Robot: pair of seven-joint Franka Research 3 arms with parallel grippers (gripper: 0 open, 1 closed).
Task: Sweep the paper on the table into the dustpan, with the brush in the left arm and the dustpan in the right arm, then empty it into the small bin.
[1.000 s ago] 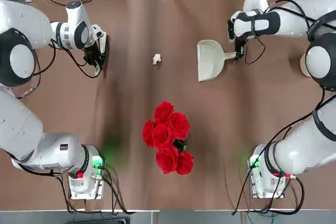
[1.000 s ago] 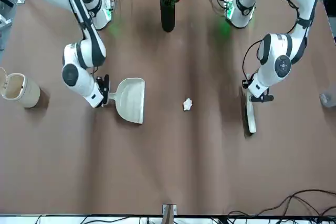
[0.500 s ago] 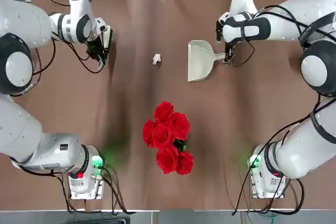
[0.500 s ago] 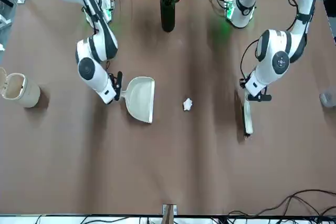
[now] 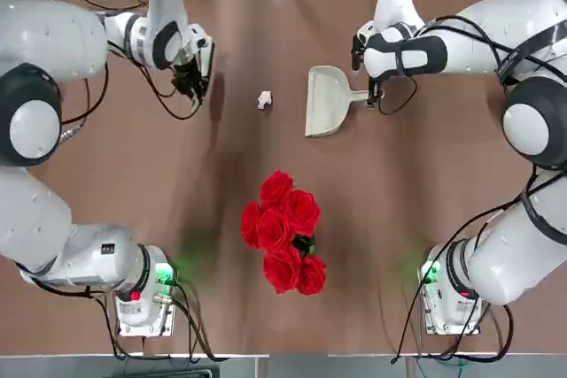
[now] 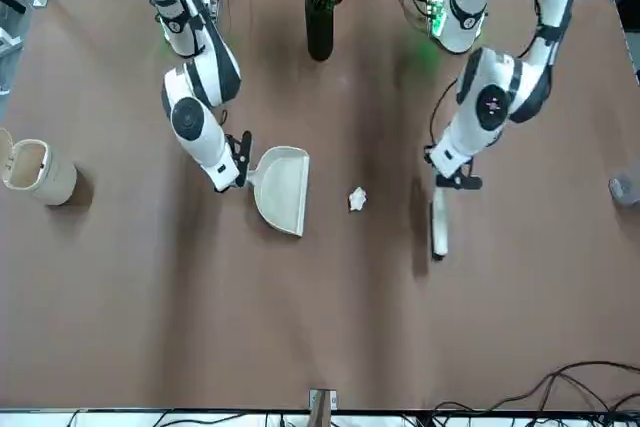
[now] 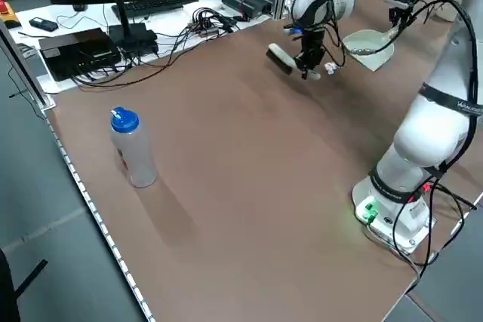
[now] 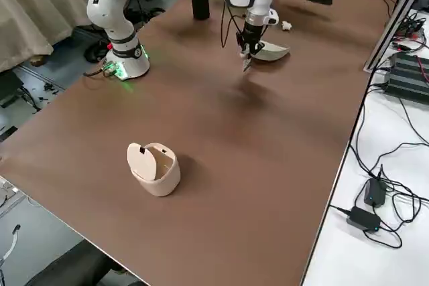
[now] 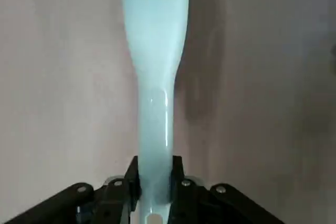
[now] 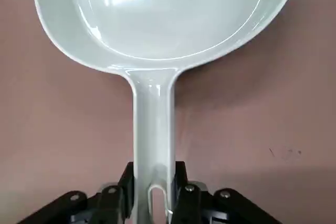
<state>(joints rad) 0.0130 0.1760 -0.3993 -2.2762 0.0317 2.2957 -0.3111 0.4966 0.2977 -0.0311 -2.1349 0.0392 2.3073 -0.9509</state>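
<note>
The paper (image 5: 264,99) is a small white crumpled scrap lying on the brown table (image 5: 399,201), also seen in the front view as the paper (image 6: 357,199). My right gripper (image 5: 370,95) is shut on the short handle of the pale dustpan (image 5: 326,102), whose scoop mouth faces the paper a short gap away. My left gripper (image 5: 197,86) is shut on the handle of the brush (image 6: 438,227), which hangs down toward the table on the paper's other side. The wrist views show the brush handle (image 9: 154,77) and the dustpan (image 10: 157,14) clamped between the fingers. The small bin (image 6: 35,172) stands far off on the right arm's side.
A bouquet of red roses (image 5: 283,232) in a dark vase (image 6: 319,22) stands mid-table, nearer the arm bases. A blue-capped bottle (image 7: 132,148) stands at the table's left edge. Cables and electronics lie beyond the far edge.
Both arms have moved inward toward the paper. The dustpan has slid closer to it from the right, and the brush has come closer from the left. The paper has not moved.
</note>
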